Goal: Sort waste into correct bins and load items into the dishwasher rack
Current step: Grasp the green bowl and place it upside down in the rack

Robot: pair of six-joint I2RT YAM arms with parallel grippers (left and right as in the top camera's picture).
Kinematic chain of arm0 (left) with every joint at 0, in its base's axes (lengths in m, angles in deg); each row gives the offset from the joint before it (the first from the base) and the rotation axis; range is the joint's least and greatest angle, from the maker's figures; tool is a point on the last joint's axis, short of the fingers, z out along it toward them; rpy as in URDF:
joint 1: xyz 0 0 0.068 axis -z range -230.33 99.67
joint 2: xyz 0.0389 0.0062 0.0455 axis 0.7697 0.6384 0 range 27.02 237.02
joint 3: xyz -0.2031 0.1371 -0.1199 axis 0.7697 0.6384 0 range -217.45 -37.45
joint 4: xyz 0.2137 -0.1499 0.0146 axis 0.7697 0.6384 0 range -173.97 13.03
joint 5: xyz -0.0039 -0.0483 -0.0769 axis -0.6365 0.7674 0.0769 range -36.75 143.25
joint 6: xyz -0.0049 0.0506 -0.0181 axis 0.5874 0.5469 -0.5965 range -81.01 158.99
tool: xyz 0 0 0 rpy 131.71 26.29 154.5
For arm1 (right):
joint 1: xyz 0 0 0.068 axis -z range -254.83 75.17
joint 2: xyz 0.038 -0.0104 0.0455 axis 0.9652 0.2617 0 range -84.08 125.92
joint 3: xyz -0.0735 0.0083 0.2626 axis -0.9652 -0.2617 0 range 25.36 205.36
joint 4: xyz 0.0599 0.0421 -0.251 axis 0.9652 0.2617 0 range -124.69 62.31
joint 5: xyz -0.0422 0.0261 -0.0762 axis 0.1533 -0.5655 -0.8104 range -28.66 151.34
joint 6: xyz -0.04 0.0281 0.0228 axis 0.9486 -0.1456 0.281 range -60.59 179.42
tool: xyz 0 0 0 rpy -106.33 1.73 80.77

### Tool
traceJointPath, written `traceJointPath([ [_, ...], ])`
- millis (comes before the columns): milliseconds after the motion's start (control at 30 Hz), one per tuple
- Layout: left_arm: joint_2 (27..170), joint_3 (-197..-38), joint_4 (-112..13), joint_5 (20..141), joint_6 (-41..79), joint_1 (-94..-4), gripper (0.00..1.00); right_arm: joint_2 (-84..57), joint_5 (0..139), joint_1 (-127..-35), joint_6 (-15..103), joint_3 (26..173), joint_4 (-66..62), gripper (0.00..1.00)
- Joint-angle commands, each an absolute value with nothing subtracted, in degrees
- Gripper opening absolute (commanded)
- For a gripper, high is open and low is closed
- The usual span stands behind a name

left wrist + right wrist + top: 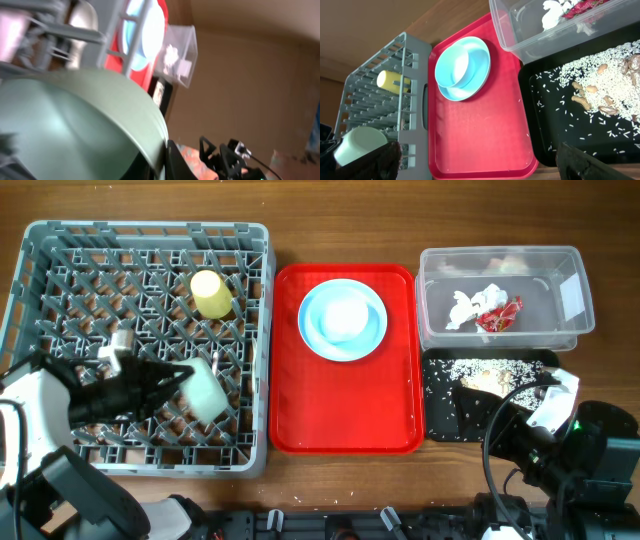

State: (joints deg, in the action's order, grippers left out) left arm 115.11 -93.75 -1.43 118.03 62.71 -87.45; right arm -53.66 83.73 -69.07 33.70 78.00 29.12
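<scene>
While the right gripper (480,169) hangs at the near edge of the black tray (440,422) of rice scraps (480,368), its jaws stand wide apart and empty. The left gripper (188,383) is clamped on the pale green cup (207,392), tilted above the dishwasher rack (60,290). Farther back, the yellow cup (211,293) lies on the pegs, and the napkin (465,305) and wrapper (500,315) lie in the clear tub (500,251).
</scene>
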Motion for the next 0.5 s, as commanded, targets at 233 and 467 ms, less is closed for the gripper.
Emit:
traceJointPath([
  [233, 116.1, -93.6, 9.0, 114.2, 58.0, -107.0, 0.45, -53.9, 83.2, -69.2, 33.3, 78.2, 28.9, 1.0],
  [467, 103.3, -96.3, 12.6, 115.0, 58.7, -106.8, 0.37, -53.9, 83.2, -69.2, 33.3, 78.2, 29.0, 1.0],
])
